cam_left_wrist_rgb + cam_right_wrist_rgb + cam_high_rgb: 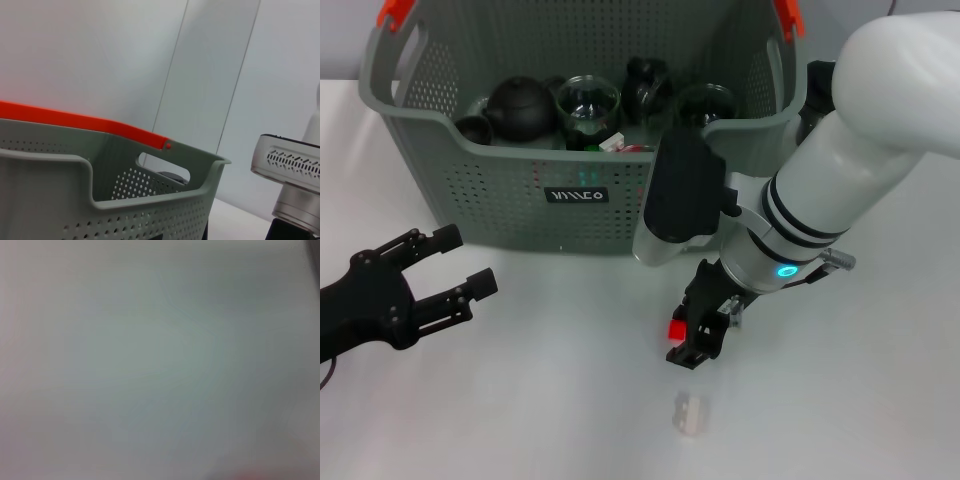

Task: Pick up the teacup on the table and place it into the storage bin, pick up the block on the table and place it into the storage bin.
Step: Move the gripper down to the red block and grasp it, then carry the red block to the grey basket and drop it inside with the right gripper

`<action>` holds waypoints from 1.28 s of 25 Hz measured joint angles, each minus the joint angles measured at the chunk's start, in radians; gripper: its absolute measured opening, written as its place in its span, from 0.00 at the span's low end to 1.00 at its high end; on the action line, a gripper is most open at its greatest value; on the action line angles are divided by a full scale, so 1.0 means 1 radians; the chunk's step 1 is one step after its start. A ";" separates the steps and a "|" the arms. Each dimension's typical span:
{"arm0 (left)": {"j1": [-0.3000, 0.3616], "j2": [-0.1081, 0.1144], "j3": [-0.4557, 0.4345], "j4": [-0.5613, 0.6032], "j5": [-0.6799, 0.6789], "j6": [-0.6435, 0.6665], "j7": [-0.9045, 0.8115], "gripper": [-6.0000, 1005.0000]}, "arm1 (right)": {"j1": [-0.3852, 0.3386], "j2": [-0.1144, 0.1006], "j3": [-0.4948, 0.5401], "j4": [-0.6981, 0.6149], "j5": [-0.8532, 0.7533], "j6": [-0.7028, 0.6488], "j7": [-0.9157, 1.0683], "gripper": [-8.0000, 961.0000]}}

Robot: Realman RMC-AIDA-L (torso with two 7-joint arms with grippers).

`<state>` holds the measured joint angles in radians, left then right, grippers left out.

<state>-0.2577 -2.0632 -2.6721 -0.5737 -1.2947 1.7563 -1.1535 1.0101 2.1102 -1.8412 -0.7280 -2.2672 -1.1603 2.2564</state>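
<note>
The storage bin (570, 190) is a grey perforated basket with orange handle clips, standing at the back of the table. It holds a black teapot (520, 107), dark teacups and a glass cup (588, 103). A small red block (675, 329) lies on the table in front of the bin, right against my right gripper (695, 338), which reaches down to the table there. A small pale block (690, 412) lies nearer the front. My left gripper (465, 262) is open and empty at the left, in front of the bin. The left wrist view shows the bin's rim (150, 197).
The white table (520, 400) extends in front of the bin and to both sides. My right arm's silver wrist (290, 165) shows in the left wrist view. The right wrist view shows a grey-green blur with a bit of red at the bottom.
</note>
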 joint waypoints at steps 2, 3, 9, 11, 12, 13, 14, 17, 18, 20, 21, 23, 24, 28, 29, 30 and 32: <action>0.000 0.000 0.001 0.000 0.000 0.000 0.000 0.82 | -0.001 -0.001 0.006 0.001 0.003 0.006 0.001 0.57; 0.000 0.000 0.001 0.000 0.000 0.000 0.000 0.82 | -0.001 -0.001 0.009 0.004 0.003 0.010 0.002 0.57; 0.000 -0.001 0.001 0.000 0.000 0.000 0.000 0.82 | -0.001 0.002 0.004 0.014 0.003 0.034 0.009 0.57; 0.000 -0.001 0.002 0.000 0.000 0.000 0.000 0.82 | -0.001 0.002 0.004 0.014 0.003 0.035 0.010 0.57; -0.001 -0.002 0.002 0.000 0.000 0.000 0.000 0.82 | -0.001 0.002 0.004 0.015 0.003 0.035 0.010 0.56; -0.001 -0.002 0.002 0.000 0.000 0.000 0.000 0.82 | -0.001 0.002 0.004 0.015 0.003 0.035 0.011 0.55; -0.001 -0.002 0.002 0.000 0.000 0.000 0.000 0.82 | -0.001 0.002 0.004 0.015 0.003 0.036 0.011 0.54; -0.002 -0.003 0.004 0.000 0.000 -0.002 0.000 0.82 | -0.002 0.002 0.000 0.015 0.003 0.035 0.011 0.50; -0.002 -0.003 0.004 0.000 0.000 -0.003 0.000 0.82 | -0.002 0.002 -0.002 0.015 0.003 0.034 0.011 0.46; -0.002 -0.003 0.005 0.000 0.000 -0.003 0.000 0.82 | -0.002 0.002 -0.003 0.015 0.003 0.031 0.011 0.38; -0.002 -0.003 0.005 0.000 0.000 -0.003 0.000 0.82 | -0.001 0.002 -0.003 0.015 0.003 0.031 0.011 0.34; -0.002 -0.003 0.005 0.000 0.000 -0.004 0.000 0.82 | -0.001 0.002 -0.003 0.015 0.003 0.031 0.011 0.27; -0.002 -0.003 0.005 0.000 0.000 -0.004 0.000 0.82 | -0.001 0.002 -0.003 0.015 0.003 0.031 0.011 0.24; -0.002 -0.003 0.004 0.000 0.000 -0.004 0.000 0.82 | -0.001 0.002 -0.001 0.011 0.003 0.028 0.011 0.13; -0.002 -0.003 0.004 0.000 0.000 -0.004 0.000 0.82 | -0.001 0.002 0.001 0.008 0.003 0.025 0.011 0.14; -0.002 -0.003 0.004 0.000 0.000 -0.004 0.000 0.82 | -0.001 0.002 0.002 0.006 0.003 0.023 0.011 0.14; -0.002 -0.003 0.003 0.000 0.000 -0.005 0.000 0.82 | -0.001 0.001 0.003 0.004 0.003 0.019 0.011 0.14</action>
<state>-0.2593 -2.0663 -2.6692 -0.5737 -1.2947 1.7518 -1.1535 1.0094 2.1115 -1.8387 -0.7235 -2.2643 -1.1411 2.2676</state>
